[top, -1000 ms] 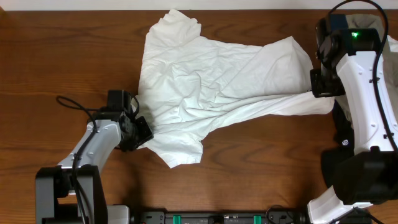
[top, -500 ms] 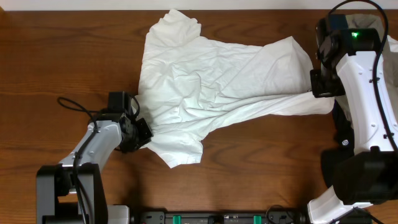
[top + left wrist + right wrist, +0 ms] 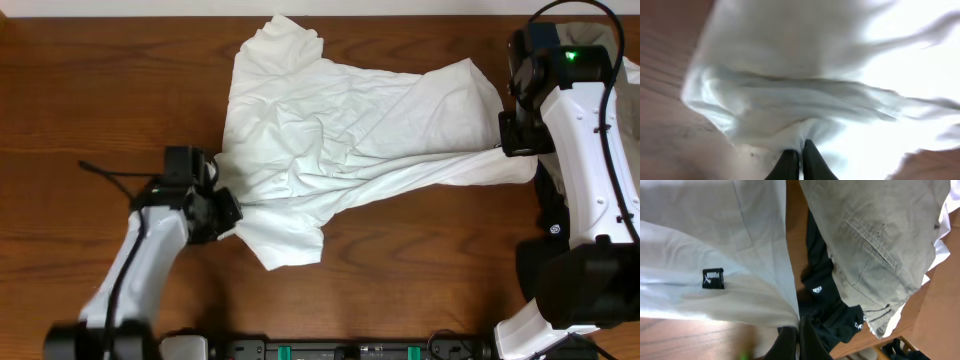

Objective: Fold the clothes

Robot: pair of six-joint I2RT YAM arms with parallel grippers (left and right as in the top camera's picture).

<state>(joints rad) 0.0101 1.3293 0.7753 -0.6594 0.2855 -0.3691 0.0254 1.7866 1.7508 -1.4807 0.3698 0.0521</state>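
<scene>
My left gripper (image 3: 226, 212) has just closed, pinching the left edge of the T-shirt (image 3: 340, 130), which lies rumpled across the table (image 3: 80, 100). My right gripper (image 3: 507, 140) stays clamped on its opposite edge. Folding can likely begin.

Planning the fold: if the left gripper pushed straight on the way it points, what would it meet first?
The white T-shirt itself: the left gripper, shut on its edge, points into the bunched fabric right ahead, though the wrist view is blurred.
</scene>
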